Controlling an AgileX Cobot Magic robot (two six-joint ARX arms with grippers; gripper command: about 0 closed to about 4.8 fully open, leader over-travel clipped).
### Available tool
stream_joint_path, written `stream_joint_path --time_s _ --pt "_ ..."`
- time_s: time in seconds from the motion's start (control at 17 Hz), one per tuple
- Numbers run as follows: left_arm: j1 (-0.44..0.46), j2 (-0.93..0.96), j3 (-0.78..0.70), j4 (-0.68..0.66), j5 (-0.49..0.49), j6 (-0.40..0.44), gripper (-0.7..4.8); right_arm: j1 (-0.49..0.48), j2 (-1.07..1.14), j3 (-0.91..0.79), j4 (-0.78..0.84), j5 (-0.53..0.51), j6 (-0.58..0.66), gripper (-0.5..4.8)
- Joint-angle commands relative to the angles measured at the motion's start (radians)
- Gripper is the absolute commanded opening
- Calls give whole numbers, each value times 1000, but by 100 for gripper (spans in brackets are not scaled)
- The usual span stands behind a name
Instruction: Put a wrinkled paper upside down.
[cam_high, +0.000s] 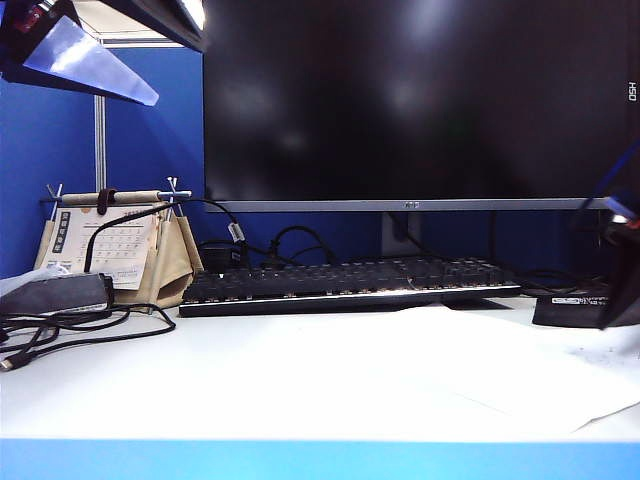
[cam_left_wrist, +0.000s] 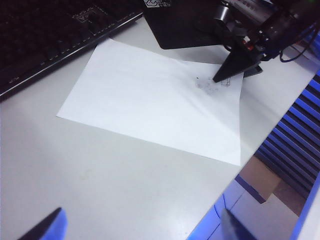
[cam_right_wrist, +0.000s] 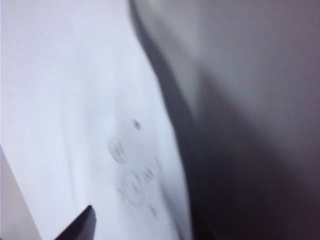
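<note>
The wrinkled paper (cam_high: 470, 370) lies flat on the white table at the right, in front of the keyboard. In the left wrist view the paper (cam_left_wrist: 155, 100) shows faint printed marks near one corner. My right gripper (cam_left_wrist: 225, 75) is down at that corner, one fingertip on the sheet beside the marks. Its own view shows the paper (cam_right_wrist: 75, 100) close up. The right gripper (cam_right_wrist: 145, 232) has its jaws apart there, one finger (cam_right_wrist: 80, 225) over the sheet and the paper's edge between them. My left gripper (cam_left_wrist: 142, 227) hangs open, high at the left (cam_high: 90, 60), holding nothing.
A black keyboard (cam_high: 340, 280) and a large monitor (cam_high: 420, 100) stand behind the paper. A desk calendar (cam_high: 110, 245) and loose cables (cam_high: 60, 335) are at the left. A black pad (cam_left_wrist: 185, 25) lies just beyond the paper. The table's blue front edge (cam_high: 320, 460) is near.
</note>
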Motion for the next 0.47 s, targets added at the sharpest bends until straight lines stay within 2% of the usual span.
stream_joint_path --time_s 0.06,0.29,0.47 --pt "0 -3 5 4 4 -3 404 -55 3 -5 -85 63 -59 147" --pt "0 -3 5 6 4 -3 404 -81 2 -5 -87 58 -60 -3" --pt "0 -3 5 7 4 -3 404 -77 2 -5 -76 55 -60 -3"
